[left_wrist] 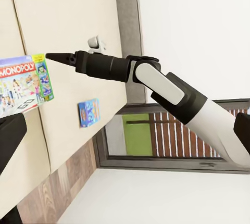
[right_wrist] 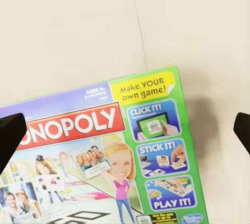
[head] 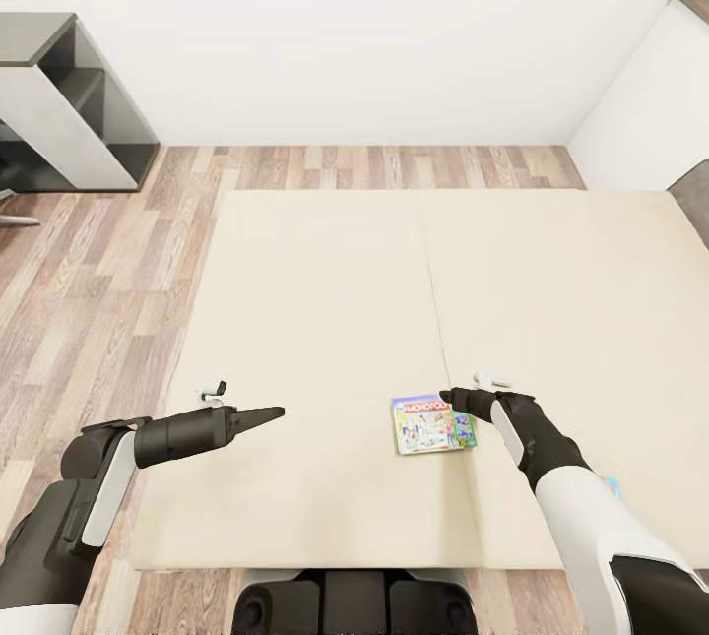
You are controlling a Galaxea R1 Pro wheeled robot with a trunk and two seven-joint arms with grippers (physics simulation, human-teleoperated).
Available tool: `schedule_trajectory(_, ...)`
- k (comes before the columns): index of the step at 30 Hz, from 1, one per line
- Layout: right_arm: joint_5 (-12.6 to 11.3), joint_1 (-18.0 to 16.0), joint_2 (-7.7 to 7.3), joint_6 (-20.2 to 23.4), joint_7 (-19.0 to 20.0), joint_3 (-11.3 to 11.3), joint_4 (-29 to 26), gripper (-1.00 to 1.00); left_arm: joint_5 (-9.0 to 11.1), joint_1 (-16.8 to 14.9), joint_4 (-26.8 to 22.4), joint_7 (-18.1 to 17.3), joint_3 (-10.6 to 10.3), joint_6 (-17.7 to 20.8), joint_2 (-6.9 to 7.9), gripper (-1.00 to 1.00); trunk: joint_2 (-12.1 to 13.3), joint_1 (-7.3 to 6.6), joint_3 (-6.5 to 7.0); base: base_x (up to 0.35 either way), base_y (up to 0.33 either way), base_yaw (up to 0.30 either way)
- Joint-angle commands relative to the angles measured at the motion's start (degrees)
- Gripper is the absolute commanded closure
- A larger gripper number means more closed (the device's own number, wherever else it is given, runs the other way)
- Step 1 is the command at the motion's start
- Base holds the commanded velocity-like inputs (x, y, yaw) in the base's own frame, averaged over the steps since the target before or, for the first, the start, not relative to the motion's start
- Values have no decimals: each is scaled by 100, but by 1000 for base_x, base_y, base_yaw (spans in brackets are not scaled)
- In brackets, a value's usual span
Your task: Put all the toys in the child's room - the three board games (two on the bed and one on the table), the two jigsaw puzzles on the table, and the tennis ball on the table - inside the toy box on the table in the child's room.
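Observation:
A white-green "Monopoly" board game [head: 431, 425] lies flat on the beige bed [head: 325, 320], near its front edge. My right gripper [head: 449, 398] is at the box's far right corner. In the right wrist view its open fingers [right_wrist: 11, 136] stand wide apart over the printed lid [right_wrist: 104, 151], holding nothing. My left gripper [head: 276, 412] hovers open and empty over bare mattress, left of the game. A blue board game [left_wrist: 88, 112] lies further right on the bed, and my right arm partly covers this blue game [head: 612, 487] in the head view.
Wood floor [head: 108, 281] runs along the bed's left side and far end. A white and dark grey furniture unit [head: 59, 103] stands at the back left against the white wall. A white cabinet side [head: 650, 103] rises at the back right.

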Motion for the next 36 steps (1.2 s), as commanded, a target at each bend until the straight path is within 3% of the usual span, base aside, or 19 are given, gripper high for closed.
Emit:
schedule_trajectory(1, -49, -1, 1, 32, 5, -14, -7, -100, 7, -2, -1, -9, 1, 36, 1, -100, -9, 3, -16, 0, 0, 0)
schedule_trajectory(36, -57, -1, -29, -162, 22, -15, 1, -100, 0, -2, -1, 80, 1, 36, -8, -100, -9, 3, -348, 0, 0, 0)
